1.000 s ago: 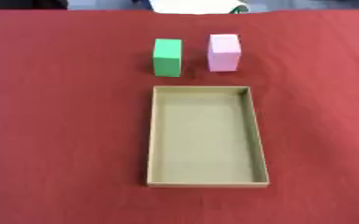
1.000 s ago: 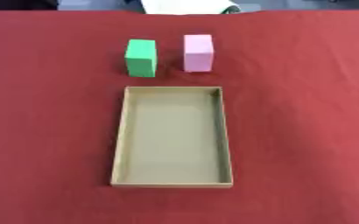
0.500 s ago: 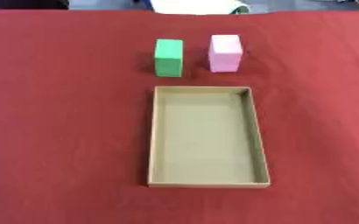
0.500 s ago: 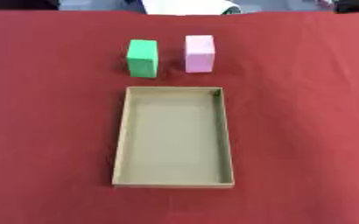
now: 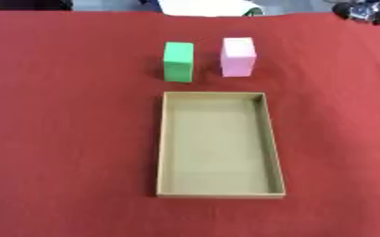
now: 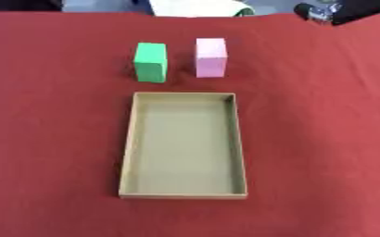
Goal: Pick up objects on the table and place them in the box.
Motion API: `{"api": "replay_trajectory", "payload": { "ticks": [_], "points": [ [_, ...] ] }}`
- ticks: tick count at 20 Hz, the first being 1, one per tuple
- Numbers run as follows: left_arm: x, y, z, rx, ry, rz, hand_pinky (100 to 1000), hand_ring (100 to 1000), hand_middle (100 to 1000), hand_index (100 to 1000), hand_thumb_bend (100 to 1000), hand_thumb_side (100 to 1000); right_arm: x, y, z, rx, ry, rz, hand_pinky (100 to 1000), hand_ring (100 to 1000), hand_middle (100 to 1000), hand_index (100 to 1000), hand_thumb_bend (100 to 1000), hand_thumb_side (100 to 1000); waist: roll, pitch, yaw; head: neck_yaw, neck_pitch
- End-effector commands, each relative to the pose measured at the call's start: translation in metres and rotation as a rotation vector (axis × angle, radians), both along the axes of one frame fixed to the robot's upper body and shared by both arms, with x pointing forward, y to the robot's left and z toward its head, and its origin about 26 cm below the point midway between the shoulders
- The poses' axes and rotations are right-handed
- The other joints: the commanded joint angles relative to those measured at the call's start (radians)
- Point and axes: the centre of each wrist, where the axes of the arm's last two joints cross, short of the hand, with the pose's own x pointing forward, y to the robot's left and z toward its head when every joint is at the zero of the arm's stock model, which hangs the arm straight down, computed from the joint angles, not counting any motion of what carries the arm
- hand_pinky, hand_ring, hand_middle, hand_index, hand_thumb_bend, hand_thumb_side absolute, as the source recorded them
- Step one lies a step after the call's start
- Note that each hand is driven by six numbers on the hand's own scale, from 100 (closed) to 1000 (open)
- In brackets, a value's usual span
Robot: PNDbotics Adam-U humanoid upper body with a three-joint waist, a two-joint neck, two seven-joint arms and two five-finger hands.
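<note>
Blocks, green block (image 5: 178, 61) and pink block (image 5: 238, 56), stand at your cardboard box's (image 5: 219, 195) twelve o'clock, within reach; right hand (image 6: 321, 11) enters at one o'clock, fingers unreadable.

A long open cardboard box (image 6: 127, 152) lies on the red cloth (image 6: 323, 129). Just beyond its far end stand a green block (image 6: 149, 61) and a pink block (image 6: 211, 57), side by side. A dark blurred arm (image 6: 332, 11) shows far right.

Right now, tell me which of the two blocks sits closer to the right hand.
The pink block. It stands to the right of the green block, on the side where the right hand shows at the upper right corner.
</note>
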Motion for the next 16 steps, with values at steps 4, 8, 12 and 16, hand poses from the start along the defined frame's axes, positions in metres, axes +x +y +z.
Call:
{"api": "replay_trajectory", "payload": {
  "ticks": [4, 8, 12, 16],
  "points": [
    [-0.002, 0.002, 0.008, 0.027, -0.02, -0.005, 730, 731, 633, 799, 235, 686, 0.009, 0.01, 0.009, -0.033, 0.035, 0.022, 855, 862, 815, 949, 328, 813, 0.0, -0.024, 0.0, -0.006, -0.003],
    [-0.002, 0.001, 0.008, 0.031, -0.021, -0.007, 730, 732, 634, 800, 233, 686, 0.016, 0.019, 0.007, -0.044, 0.042, 0.03, 857, 856, 815, 955, 396, 731, 0.001, -0.024, 0.001, -0.009, -0.003],
    [-0.002, 0.001, 0.007, 0.028, -0.018, -0.009, 729, 732, 635, 800, 231, 688, 0.024, 0.033, 0.004, -0.014, 0.045, 0.036, 851, 846, 796, 949, 377, 680, 0.001, -0.024, 0.003, -0.017, -0.002],
    [-0.002, 0.0, 0.007, 0.027, -0.018, -0.014, 729, 732, 635, 800, 228, 686, 0.034, 0.05, 0.0, 0.014, 0.086, 0.05, 845, 838, 778, 943, 343, 617, 0.002, -0.022, 0.006, -0.024, 0.001]
  ]
}}
